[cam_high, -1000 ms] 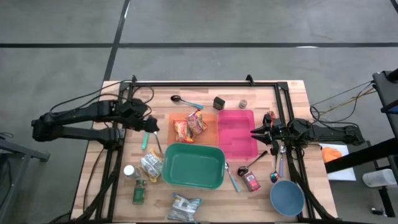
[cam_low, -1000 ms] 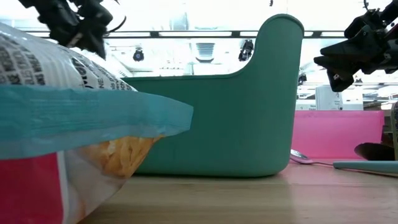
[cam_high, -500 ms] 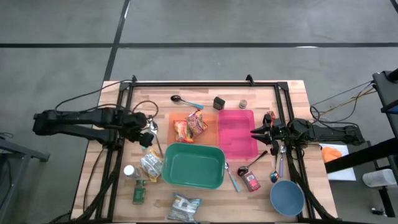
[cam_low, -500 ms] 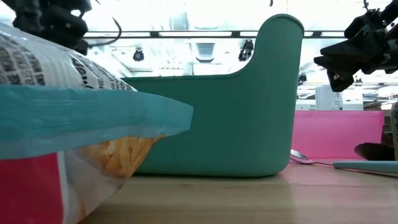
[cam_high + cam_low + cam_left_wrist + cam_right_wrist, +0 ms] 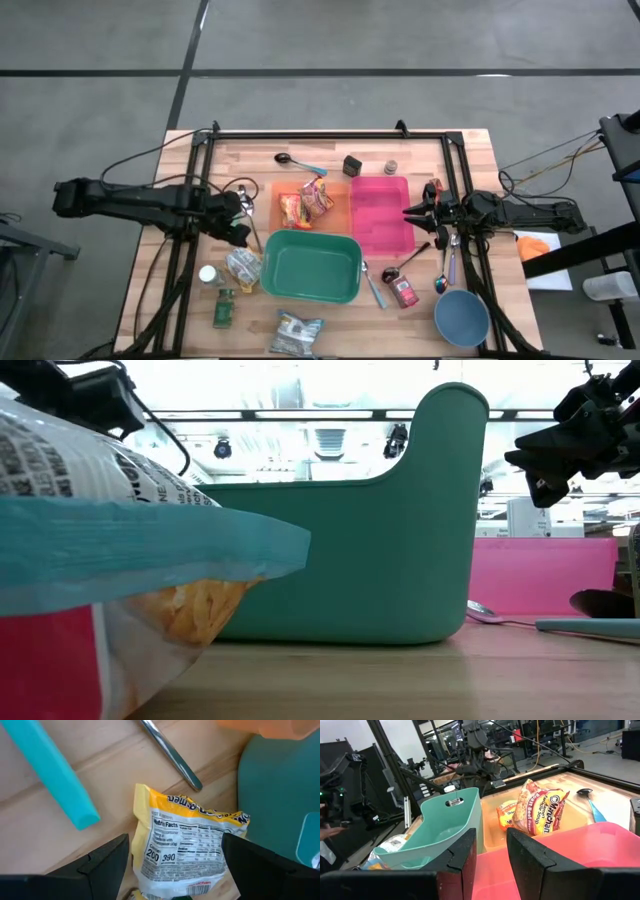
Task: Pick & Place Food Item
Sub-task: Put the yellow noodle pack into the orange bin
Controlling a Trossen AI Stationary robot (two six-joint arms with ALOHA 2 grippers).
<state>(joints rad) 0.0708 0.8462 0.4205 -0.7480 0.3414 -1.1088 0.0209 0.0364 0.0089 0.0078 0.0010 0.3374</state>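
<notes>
Hovering just above the yellow packet [image 5: 187, 845], left gripper [image 5: 236, 232] wide open, empty, fingers [image 5: 107, 862] straddling the packet's two sides in the wrist view. Packet lying flat on the table [image 5: 470, 155], just left of the green bin [image 5: 311, 266], directly beneath and slightly ahead of the gripper. Long axis running roughly along the line of the arm's reach, so the jaws span the short width: well set for a straight drop, judging from the wrist view. Far nearer than the right gripper [image 5: 412, 212], parked over the pink tray [image 5: 380, 214], jaws partly closed on nothing.

Tight on one side: bin wall touching or nearly touching the packet's edge. Metal spoon [image 5: 55, 772] just beyond the packet's far end, clear of the fingers. Bare wood on the side away from the bin, with open room above for lifting.
</notes>
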